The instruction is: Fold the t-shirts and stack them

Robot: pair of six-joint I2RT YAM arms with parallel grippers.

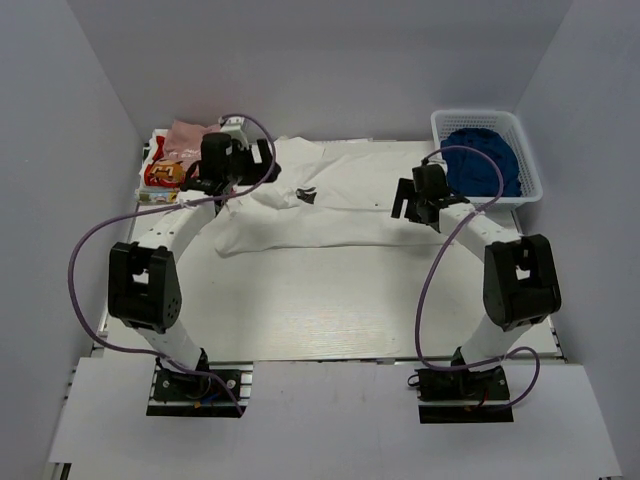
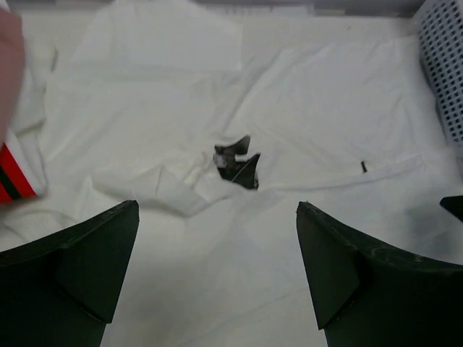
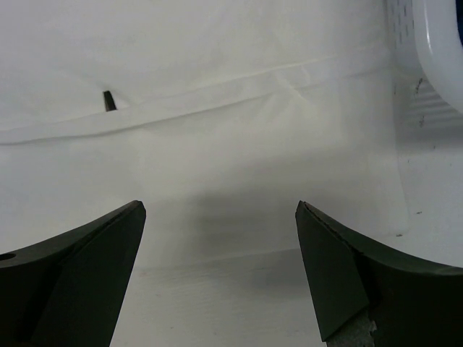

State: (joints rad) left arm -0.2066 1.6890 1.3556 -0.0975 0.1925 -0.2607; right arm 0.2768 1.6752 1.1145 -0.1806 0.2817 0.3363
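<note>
At the far left of the table (image 1: pixel 330 300), a pale pink t-shirt (image 1: pixel 188 134) lies bunched against a t-shirt with red-yellow print (image 1: pixel 160 174). The 2 form a small heap close to the wall. Just right of that heap is the left gripper (image 2: pixel 218 203), over the left part of the large white t-shirt (image 1: pixel 340 205). Its jaws stand wide apart with only cloth showing below them and nothing held between them.

The white t-shirt is spread, rumpled, across the far half of the table, reaching from the heap almost to the basket. Its black print (image 2: pixel 236 163) shows only as a small dark patch caught in folds near the middle.

Further right, the right gripper (image 3: pixel 221 202) is above the shirt's right edge. Its jaws are also wide and empty, with a hem seam and a small dark tag (image 3: pixel 108 100) ahead of them. In the far right corner stands a white mesh basket (image 1: pixel 478 113) holding blue cloth (image 1: pixel 485 165).
</note>
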